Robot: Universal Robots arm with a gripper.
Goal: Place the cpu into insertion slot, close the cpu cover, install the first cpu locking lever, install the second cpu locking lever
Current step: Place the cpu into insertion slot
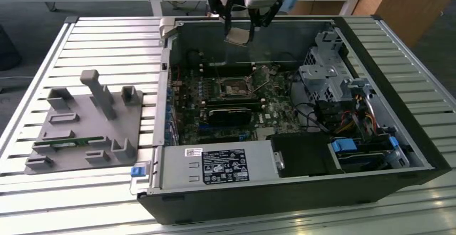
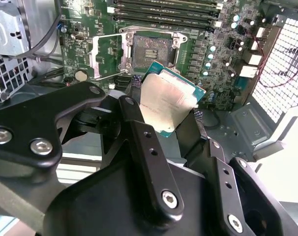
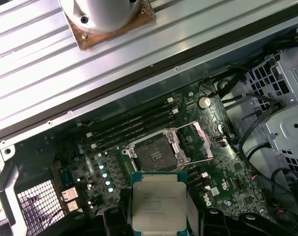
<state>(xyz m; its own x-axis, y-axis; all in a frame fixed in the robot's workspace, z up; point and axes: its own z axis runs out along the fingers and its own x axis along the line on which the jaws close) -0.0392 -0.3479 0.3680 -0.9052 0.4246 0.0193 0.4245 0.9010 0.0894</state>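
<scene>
At the upper centre of the exterior view, above the open black computer case (image 1: 285, 208), the black two-fingered tool (image 1: 242, 25) grips the small, flat, silver-topped square cpu (image 1: 237, 36) by opposite edges. The cpu hangs well above the silver-rimmed square insertion slot (image 1: 233, 87), whose thin silver cpu cover (image 3: 195, 142) lies flipped open. The chip is likely light, stiff and fragile underneath, so it is best held by the edges only.

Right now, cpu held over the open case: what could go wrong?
The fingers pinch the cpu by its edges; it could slip onto the board. It looks tilted against the insertion slot and may seat skewed. The cpu cover, open beside the slot, could snag it.
</scene>
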